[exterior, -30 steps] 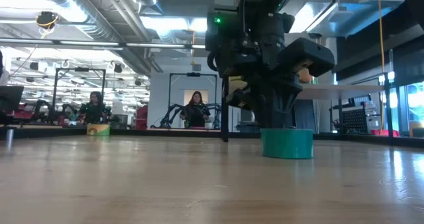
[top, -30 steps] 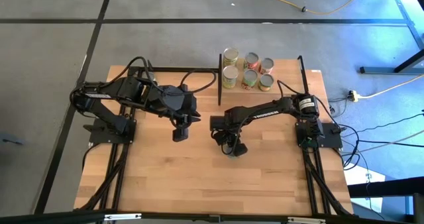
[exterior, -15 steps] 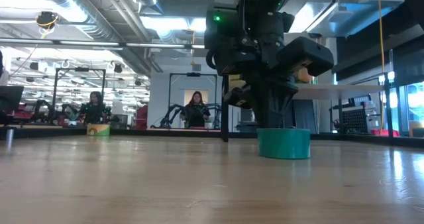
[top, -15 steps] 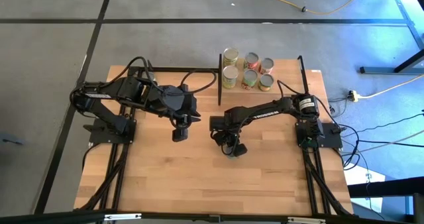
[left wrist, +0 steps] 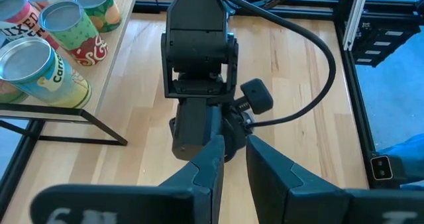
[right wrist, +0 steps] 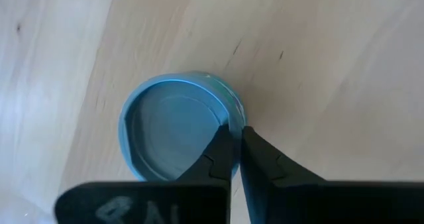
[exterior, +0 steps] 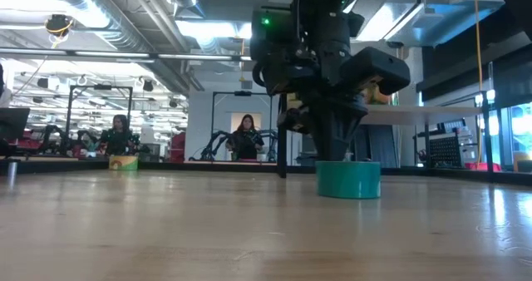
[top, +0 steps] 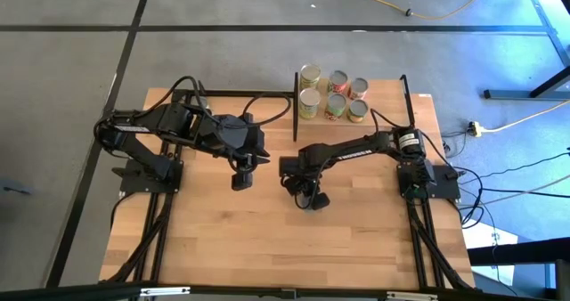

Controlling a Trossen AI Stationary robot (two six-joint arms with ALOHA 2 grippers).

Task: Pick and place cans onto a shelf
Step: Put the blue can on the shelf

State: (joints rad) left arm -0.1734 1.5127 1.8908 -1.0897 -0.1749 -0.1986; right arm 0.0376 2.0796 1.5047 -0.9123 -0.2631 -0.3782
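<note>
Right gripper [right wrist: 236, 159] fingers nearly together, pinching the rim of a teal can [right wrist: 173, 128] from above; one finger inside the open top, one outside the wall. In the low view the can [exterior: 348, 179] stands upright on the table [top: 267, 239], the gripper [exterior: 334, 148] reaching down onto it. From above the right gripper [top: 307, 194] is mid-table, a little right of centre.

Left gripper [top: 240, 178] hangs over the table left of centre, just beside the right one, with bare wood between them. In its wrist view its fingers [left wrist: 212, 159] stand a narrow gap apart with nothing between them.

Shelf [top: 378, 101] is at the far right of the table, a black upright [top: 295, 105] at its left edge. Six cans [top: 333, 94] stand on it in two rows, bunched to its left half; the right half is bare board. The teal can is well apart from the shelf, nearer and to the left.

The near half of the table is open light wood. Cables [top: 445, 150] trail off the right edge. Beyond the table is a workshop room with ceiling lights, and two people [exterior: 246, 136] far back.
</note>
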